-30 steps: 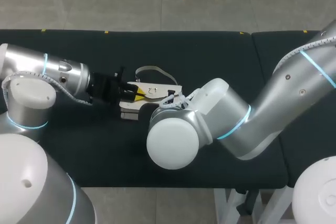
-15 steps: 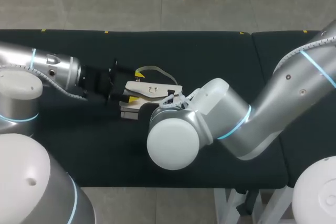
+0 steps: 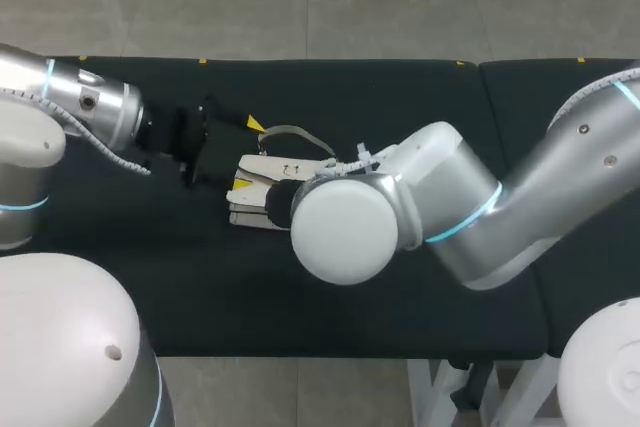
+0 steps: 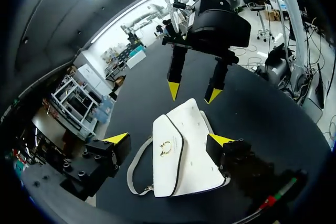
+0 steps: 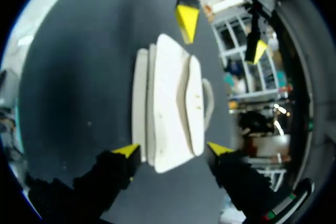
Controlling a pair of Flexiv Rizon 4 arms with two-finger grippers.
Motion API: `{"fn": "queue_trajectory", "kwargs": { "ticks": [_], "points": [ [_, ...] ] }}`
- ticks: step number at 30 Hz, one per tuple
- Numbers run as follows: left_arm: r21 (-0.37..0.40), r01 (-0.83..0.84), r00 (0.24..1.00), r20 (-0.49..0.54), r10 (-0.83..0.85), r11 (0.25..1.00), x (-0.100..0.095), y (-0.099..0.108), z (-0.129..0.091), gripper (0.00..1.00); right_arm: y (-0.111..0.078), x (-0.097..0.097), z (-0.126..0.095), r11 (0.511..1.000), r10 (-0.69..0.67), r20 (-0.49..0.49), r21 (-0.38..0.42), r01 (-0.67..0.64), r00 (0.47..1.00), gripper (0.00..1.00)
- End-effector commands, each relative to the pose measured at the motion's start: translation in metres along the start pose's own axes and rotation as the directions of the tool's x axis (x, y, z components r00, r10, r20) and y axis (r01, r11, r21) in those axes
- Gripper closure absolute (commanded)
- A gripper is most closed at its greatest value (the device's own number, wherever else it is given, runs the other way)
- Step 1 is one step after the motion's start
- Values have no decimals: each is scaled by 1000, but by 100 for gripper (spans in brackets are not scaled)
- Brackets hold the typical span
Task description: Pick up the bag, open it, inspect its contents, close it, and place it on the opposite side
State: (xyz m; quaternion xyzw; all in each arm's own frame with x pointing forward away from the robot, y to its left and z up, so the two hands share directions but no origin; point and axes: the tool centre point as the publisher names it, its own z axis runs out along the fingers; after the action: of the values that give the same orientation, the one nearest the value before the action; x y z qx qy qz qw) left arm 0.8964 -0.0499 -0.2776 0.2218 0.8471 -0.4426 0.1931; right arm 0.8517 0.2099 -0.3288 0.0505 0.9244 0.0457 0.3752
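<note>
Right now the white bag is lying flat on the dark tabletop, a little left of the middle. Its flap is down, and a small gold clasp is showing on the front. Its strap is looping out from one long side and resting on the tabletop.

The left tool is hanging over the bag's left end with its two yellow-tipped fingers standing wide apart. In the left wrist view the bag is sitting between and below them. One finger is just beside the bag's edge and the other is standing clear of it, out by the strap.

The right tool is facing it from the bag's opposite end, its fingers likewise spread. Their tips are pointing down at that end without touching it, as far as I can tell. In the right wrist view that end is lying between them. In the head view the right arm is covering its own tool and the bag's right end.
</note>
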Motion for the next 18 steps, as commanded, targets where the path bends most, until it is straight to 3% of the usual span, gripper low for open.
{"fn": "queue_trajectory", "kwargs": {
  "ticks": [1,6,8,18],
  "points": [
    [-98,102,992,-68,-109,990,0,-7,-20,0,-15,-33,-21,999,6,-150,-38,-11,989,0],
    [-165,214,969,-91,-231,963,9,-8,-32,0,-21,-48,-29,997,42,-243,-45,-55,969,0],
    [-313,217,962,-90,-256,925,15,-8,-35,0,-24,-56,-31,998,52,-274,-31,-62,960,0],
    [-313,217,962,-90,-256,925,15,-8,-35,0,-24,-56,-31,998,52,-274,-31,-62,960,0]
  ]
}}
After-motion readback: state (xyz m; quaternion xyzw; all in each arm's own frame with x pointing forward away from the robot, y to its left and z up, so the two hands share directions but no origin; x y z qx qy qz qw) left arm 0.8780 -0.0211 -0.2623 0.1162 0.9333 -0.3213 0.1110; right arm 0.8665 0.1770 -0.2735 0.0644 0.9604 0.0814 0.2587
